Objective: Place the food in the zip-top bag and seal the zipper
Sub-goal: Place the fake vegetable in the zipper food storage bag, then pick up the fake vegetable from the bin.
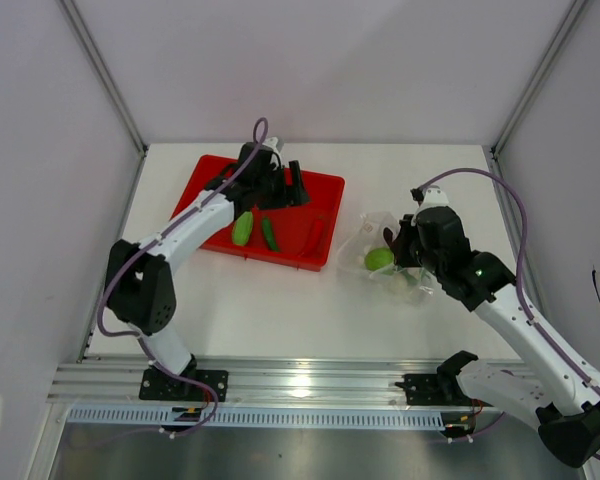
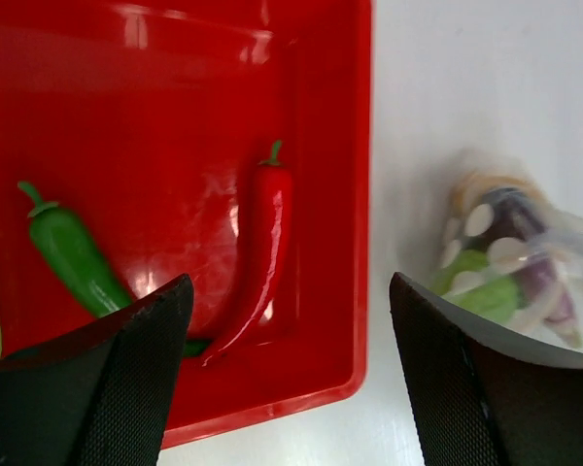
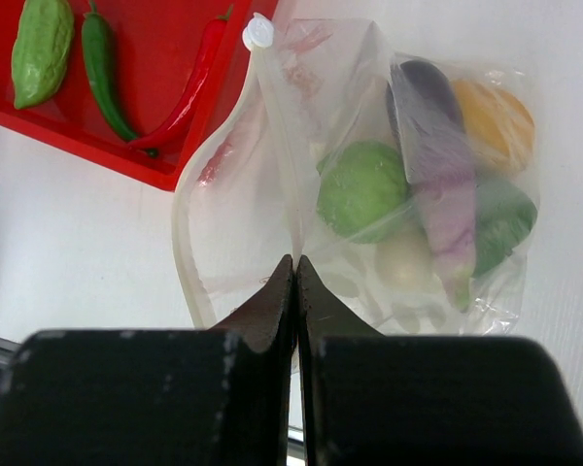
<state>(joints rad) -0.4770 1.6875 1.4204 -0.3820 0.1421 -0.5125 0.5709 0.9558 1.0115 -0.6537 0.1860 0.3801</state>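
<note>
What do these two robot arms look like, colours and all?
Both the left arm and right arm have white tube-like segments joined by black joints. A thin purple cable loops along each. The fingers are black wedges with a fine textured face. A small green light glows on the right arm.

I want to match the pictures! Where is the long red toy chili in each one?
Top view: long red toy chili at the red plastic tray's right end.
Left wrist: chili centre, upright in the tray.
Right wrist: chili top left, slanting by the tray's edge.
Shared landmark: the red tray.
</note>
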